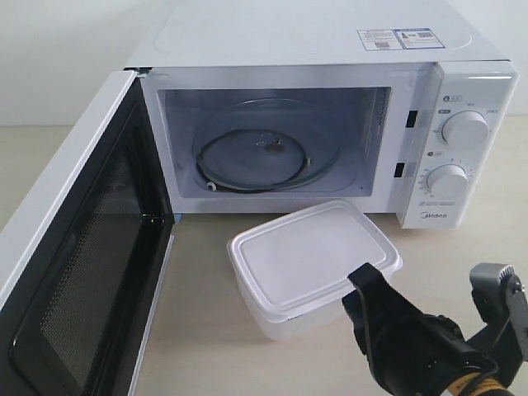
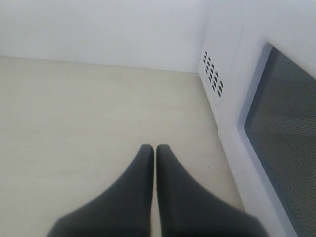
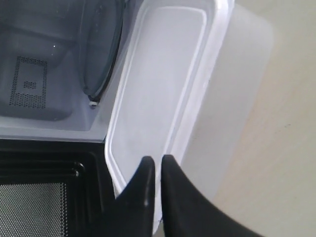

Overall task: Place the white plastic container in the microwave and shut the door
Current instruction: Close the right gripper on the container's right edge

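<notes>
The white microwave (image 1: pixel 462 91) stands with its door (image 1: pixel 78 272) swung wide open to the left, its black mesh inner face showing. The glass turntable (image 1: pixel 260 157) lies bare inside the cavity. The white plastic container (image 1: pixel 305 260) sits tilted on the table just in front of the opening, lid on. My right gripper (image 1: pixel 361 285) is shut on nothing, near the container's (image 3: pixel 168 84) near right corner; in the right wrist view its fingers (image 3: pixel 145 170) are in front of the container, right gripper (image 3: pixel 158 160). My left gripper (image 2: pixel 155 148) is shut on nothing, over bare table.
In the left wrist view the door's outer window (image 2: pixel 286 133) and the microwave's vented side wall (image 2: pixel 212 74) stand to one side of the left gripper. Two dials (image 1: pixel 464 129) sit on the right panel. The beige table (image 1: pixel 206 330) runs to the front edge.
</notes>
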Robot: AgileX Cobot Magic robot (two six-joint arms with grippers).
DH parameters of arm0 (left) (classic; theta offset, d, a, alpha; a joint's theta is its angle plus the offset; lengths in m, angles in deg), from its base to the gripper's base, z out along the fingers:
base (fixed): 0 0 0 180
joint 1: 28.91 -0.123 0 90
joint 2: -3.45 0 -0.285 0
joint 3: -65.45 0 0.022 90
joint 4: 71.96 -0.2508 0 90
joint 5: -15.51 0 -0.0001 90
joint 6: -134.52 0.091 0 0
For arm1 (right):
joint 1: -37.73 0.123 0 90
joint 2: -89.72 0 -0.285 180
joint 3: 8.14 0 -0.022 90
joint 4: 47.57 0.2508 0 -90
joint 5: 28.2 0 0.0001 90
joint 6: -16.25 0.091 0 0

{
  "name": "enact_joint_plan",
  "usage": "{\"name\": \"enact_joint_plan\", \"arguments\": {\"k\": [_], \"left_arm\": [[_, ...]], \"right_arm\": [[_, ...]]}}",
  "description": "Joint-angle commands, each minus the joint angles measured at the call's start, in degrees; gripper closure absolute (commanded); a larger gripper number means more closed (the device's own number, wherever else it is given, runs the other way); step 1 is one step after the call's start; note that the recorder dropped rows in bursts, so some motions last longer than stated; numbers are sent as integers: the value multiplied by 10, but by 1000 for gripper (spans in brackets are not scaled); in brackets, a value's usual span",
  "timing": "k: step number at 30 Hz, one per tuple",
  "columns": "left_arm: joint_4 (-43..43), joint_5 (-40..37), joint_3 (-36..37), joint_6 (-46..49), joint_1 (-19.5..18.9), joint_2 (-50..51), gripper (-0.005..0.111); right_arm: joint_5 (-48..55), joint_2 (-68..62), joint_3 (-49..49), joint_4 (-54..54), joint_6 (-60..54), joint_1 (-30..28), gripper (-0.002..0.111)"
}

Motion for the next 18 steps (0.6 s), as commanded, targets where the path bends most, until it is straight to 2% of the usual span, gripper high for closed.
{"name": "enact_joint_plan", "arguments": {"k": [1, 4, 11, 18], "left_arm": [[-1, -2, 1, 4, -3, -2, 102], [-1, -2, 1, 4, -3, -2, 102], [-1, -2, 1, 4, -3, -2, 102], [-1, -2, 1, 4, -3, -2, 102]], "right_arm": [[10, -1, 0, 68, -10, -2, 103], [23, -1, 0, 94, -4, -2, 103], [38, -1, 0, 46, -2, -2, 103], [37, -2, 0, 43, -27, -2, 103]]}}
